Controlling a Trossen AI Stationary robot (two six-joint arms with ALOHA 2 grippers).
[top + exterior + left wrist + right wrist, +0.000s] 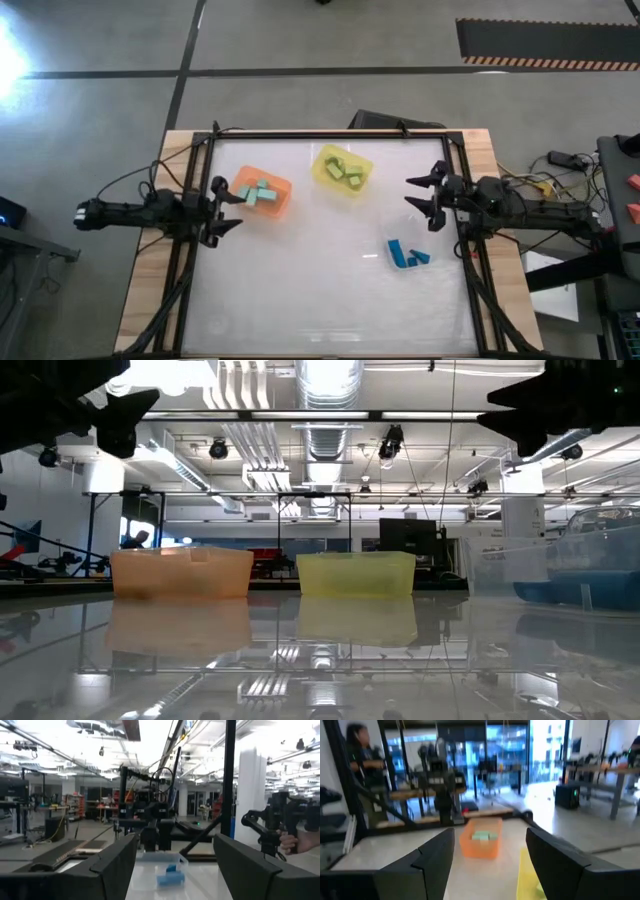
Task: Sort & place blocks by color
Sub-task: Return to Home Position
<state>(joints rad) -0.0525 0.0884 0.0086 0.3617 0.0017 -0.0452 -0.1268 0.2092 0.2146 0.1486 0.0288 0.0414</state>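
Left gripper (228, 205), jaws spread and empty, hangs just beside the orange bin (285, 192); a careless swing could nudge it. Right gripper (418, 202) is likewise spread and empty, near the table's right edge. Mint-teal blocks (260, 193) lie in the orange bin, yellow-green blocks (345, 170) in the yellow bin (320, 172), blue blocks (406, 256) in the clear tray (495, 575). Black frame rails (330, 135) crowd both arms.

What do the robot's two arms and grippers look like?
The left arm and the right arm are dark, slender and jointed. The left gripper and the right gripper each have two flat, dark fingers. Thin dark cables run beside the arms.
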